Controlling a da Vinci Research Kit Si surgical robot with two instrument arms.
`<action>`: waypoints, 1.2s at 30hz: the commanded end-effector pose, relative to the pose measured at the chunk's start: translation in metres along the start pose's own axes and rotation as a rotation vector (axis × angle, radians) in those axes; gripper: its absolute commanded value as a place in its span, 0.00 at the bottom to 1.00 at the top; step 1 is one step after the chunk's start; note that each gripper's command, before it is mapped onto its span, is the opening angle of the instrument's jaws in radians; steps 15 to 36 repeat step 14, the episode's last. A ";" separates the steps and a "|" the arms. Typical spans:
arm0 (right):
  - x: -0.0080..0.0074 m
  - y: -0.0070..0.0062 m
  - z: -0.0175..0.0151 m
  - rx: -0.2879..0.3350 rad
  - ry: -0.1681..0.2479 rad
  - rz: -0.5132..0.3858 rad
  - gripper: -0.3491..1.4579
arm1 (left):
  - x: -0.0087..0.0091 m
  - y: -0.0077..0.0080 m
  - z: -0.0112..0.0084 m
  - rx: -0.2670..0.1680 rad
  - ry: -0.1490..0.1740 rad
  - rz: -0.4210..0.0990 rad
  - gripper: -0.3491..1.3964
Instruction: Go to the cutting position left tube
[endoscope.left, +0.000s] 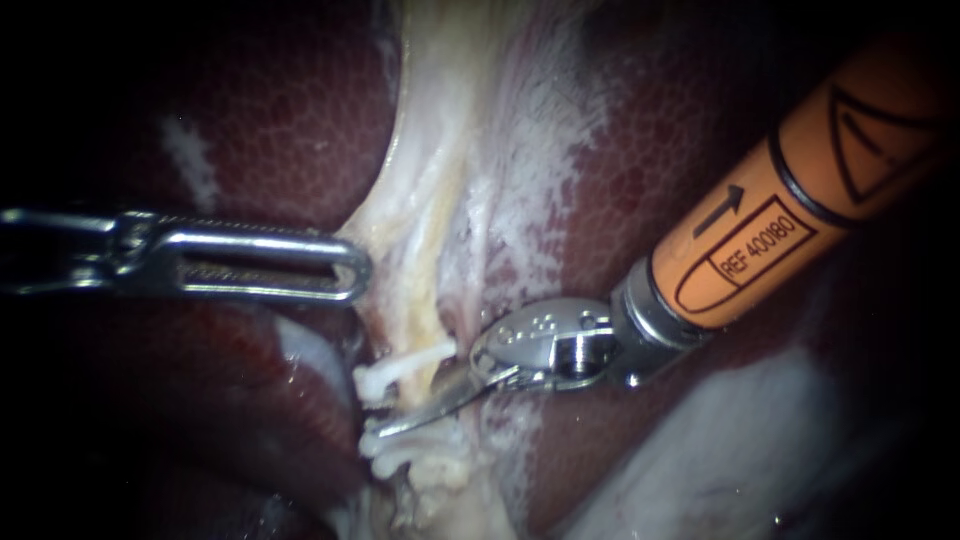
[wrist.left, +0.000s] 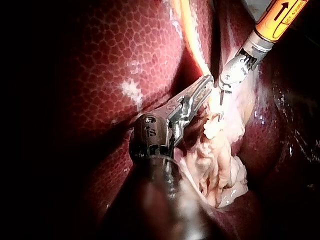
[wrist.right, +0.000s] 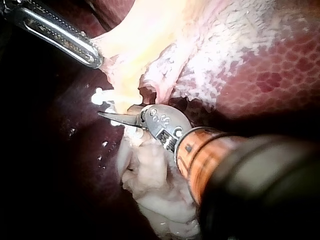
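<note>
Now | right instrument (endoscope.left: 402, 420) jaws open (between clips (endoscope.left: 400, 363)) | left instrument (endoscope.left: 352, 270) jaws pinching pale tissue (endoscope.left: 430, 200)

The liver (endoscope.left: 620, 150) is basically the bed for everything here: dark red, mottled, wet and shiny, with a few whitish patches on it. Lying right on it is a pale tissue band (endoscope.left: 440, 200) running down the fold in the middle, with two white clips (endoscope.left: 400, 365) sitting near its lower end.
</note>
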 end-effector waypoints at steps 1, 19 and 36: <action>0.0000 0.0000 0.0000 0.001 0.000 -0.001 0.26 | 0.0000 0.0000 0.0000 0.000 0.000 0.000 0.00; 0.0000 0.0000 0.0000 0.001 0.000 -0.001 0.27 | 0.0000 0.0000 0.0001 -0.001 -0.001 0.000 0.00; 0.0000 0.0000 0.0000 0.001 0.000 -0.001 0.27 | 0.0000 0.0000 0.0001 -0.001 -0.001 0.000 0.00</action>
